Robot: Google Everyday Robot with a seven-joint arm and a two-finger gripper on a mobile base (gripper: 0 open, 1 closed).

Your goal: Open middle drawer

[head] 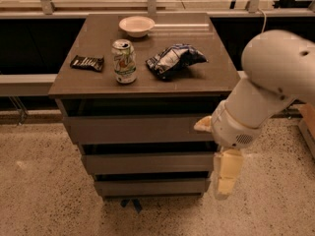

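The cabinet has three grey-brown drawer fronts stacked below its top. The middle drawer (147, 162) is the mid-sized front, between the wide top front (138, 130) and the narrow bottom front (150, 186). It sits pushed in, with a dark gap above it. My gripper (225, 177) hangs cream-coloured from the big white arm (266, 82). It is at the cabinet's front right corner, level with the right ends of the middle and bottom fronts, and covers only the middle one's.
On the cabinet top (98, 82) stand a soda can (124, 61), a chip bag (173, 60), a dark snack bar (87, 62) and a white bowl (137, 25). A dark counter wall runs behind. The floor (44, 191) is speckled.
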